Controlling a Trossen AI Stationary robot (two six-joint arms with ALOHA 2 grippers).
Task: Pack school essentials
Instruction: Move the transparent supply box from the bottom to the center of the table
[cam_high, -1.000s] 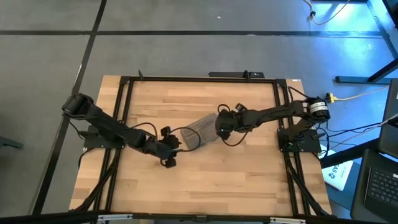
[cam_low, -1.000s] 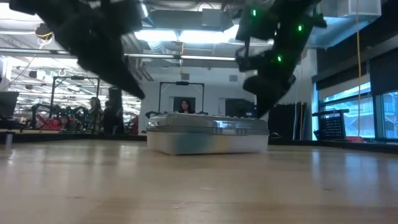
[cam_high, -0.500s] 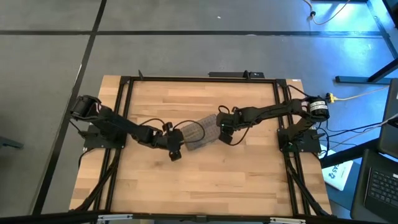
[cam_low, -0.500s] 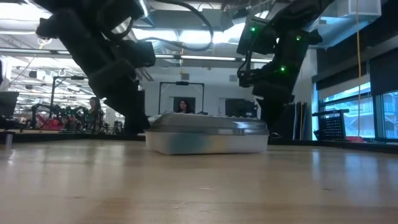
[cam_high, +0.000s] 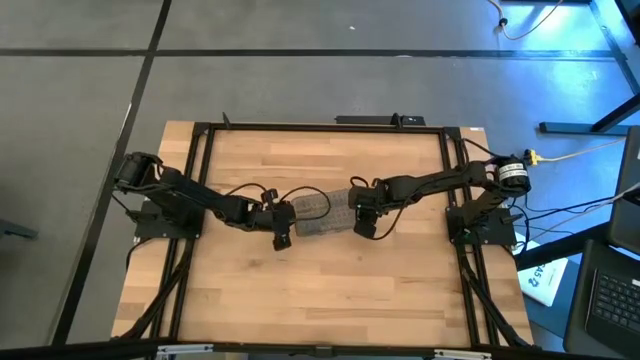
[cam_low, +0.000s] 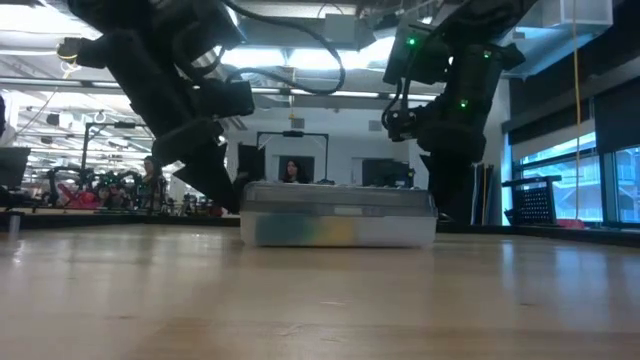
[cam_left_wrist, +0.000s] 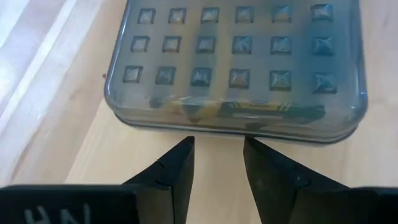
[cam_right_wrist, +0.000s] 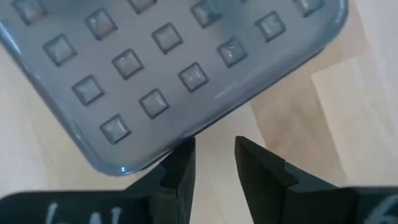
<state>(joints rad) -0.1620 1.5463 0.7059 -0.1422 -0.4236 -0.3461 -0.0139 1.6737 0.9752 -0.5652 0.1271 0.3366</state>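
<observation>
1. High view is showing my left gripper (cam_high: 283, 226) and right gripper (cam_high: 362, 215) flanking the closed case (cam_high: 318, 211) mid-table.
2. Both are sitting slightly parted, gripping nothing.
3. Yellow-and-green stationery (cam_left_wrist: 211, 109) is lying inside the case.

Overhead view straight down; low view table-level; wrists close above shared case (cam_high: 318, 213)
</observation>
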